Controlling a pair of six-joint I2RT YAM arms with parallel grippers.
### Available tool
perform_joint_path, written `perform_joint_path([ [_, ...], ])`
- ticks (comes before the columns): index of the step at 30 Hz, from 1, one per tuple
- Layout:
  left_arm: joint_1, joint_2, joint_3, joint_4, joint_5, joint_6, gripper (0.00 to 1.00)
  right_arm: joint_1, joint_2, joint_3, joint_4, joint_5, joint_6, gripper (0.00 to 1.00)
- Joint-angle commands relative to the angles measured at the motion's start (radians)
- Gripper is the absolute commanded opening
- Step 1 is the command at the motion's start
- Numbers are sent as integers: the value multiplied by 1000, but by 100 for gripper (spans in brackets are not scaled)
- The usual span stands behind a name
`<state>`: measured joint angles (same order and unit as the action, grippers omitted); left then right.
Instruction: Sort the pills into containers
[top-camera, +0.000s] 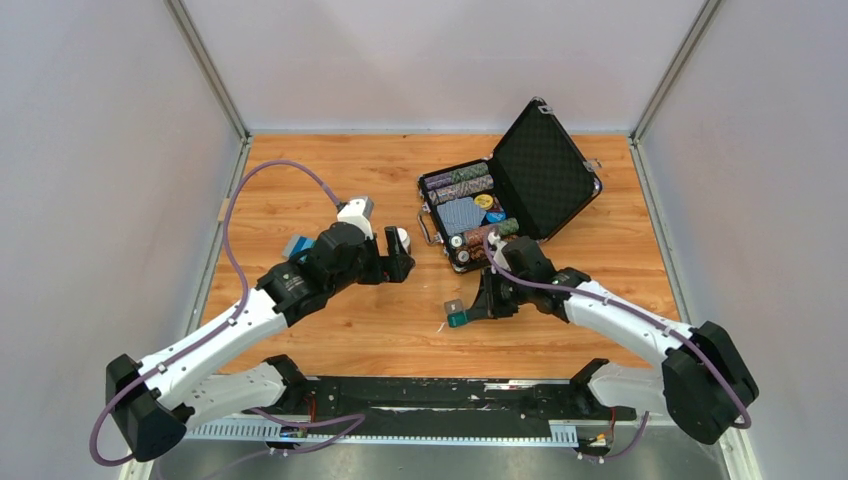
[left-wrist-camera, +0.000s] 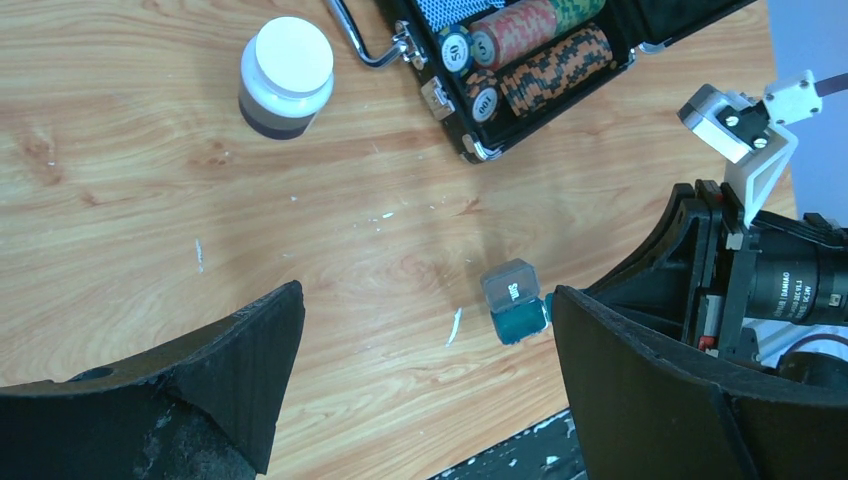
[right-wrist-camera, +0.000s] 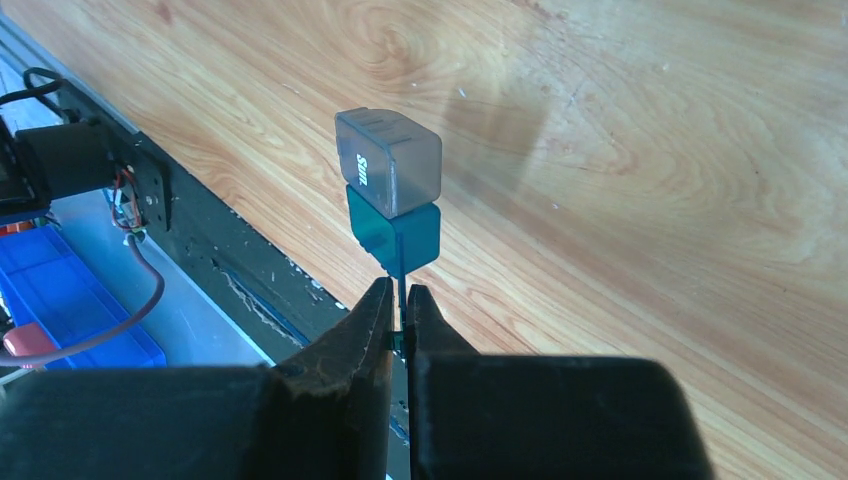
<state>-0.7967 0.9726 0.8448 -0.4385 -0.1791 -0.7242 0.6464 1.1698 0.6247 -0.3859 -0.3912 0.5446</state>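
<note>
A tiny dark-teal box (right-wrist-camera: 398, 236) stands with its grey translucent lid (right-wrist-camera: 390, 165), marked "Sun.", shut on top of it. My right gripper (right-wrist-camera: 400, 300) is shut on a thin teal tab at the box's near side. In the top view the box (top-camera: 456, 316) is near the table's front edge, at my right gripper (top-camera: 472, 306). My left gripper (left-wrist-camera: 425, 310) is open and empty, held above the table. The box (left-wrist-camera: 520, 320) lies past its right finger. A white-capped bottle (left-wrist-camera: 286, 75) stands further off, and in the top view the bottle (top-camera: 399, 238) is beside my left gripper (top-camera: 400, 260). No loose pills show.
An open black chip case (top-camera: 545, 160) with stacked chips sits at the back right; its front corner also shows in the left wrist view (left-wrist-camera: 470, 150). A small blue object (top-camera: 297, 246) lies left of the left arm. A black rail (top-camera: 420, 395) runs along the front edge.
</note>
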Motion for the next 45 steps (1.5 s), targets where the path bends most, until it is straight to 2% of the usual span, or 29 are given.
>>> perform_joint_path([
  [1, 3, 5, -12, 10, -30, 17, 100, -2, 45, 7, 14, 18, 22, 6],
  [7, 3, 5, -24, 21, -33, 21, 100, -3, 94, 43, -29, 71, 29, 13],
  [9, 3, 2, -24, 19, -41, 24, 100, -3, 101, 67, -61, 107, 30, 18],
  [14, 3, -32, -23, 7, -88, 24, 100, -3, 106, 138, -157, 195, 32, 52],
  [16, 3, -50, -21, -1, -111, 29, 100, -2, 96, 173, -178, 213, 33, 59],
  [21, 3, -74, 5, -64, -186, 29, 100, 33, 142, 323, -178, 222, -7, 64],
  [30, 2, -47, 57, -280, -359, -51, 97, 140, 473, 683, -154, 461, -38, 74],
  [36, 3, -80, 22, -351, -413, -138, 99, 185, 677, 869, -135, 531, -71, 77],
  [40, 2, -108, -14, -343, -409, -157, 100, 204, 779, 957, -127, 589, -90, 77],
  [45, 2, -117, -39, -315, -386, -150, 100, 211, 861, 1040, -117, 607, -122, 68],
])
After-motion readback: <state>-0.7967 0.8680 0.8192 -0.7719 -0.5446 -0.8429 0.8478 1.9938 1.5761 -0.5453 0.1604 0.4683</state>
